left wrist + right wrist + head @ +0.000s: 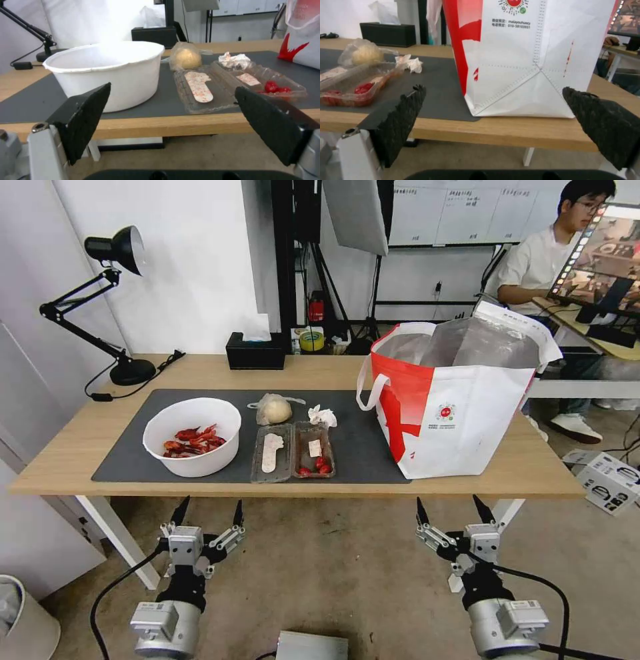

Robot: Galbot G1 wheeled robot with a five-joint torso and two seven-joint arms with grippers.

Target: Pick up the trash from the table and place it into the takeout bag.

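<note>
On the table (80,440) lies the trash: a white bowl of red crayfish shells (192,436) at the mat's left, an open clear clamshell tray (292,451) with red scraps beside it, a bagged beige bun (273,410) and a crumpled white tissue (322,415) behind the tray. The takeout bag (453,407) stands upright and open at the right, its foil lining showing. My left gripper (208,512) hangs open just off the table's front edge, in front of the bowl (110,72). In front of the bag (533,57), my right gripper (453,509) is open too.
A black tissue box (255,351) and a black desk lamp (113,300) stand at the table's back. A dark grey mat (360,447) covers the middle. A white bin (23,620) is on the floor at the left, and a box (610,481) at the right.
</note>
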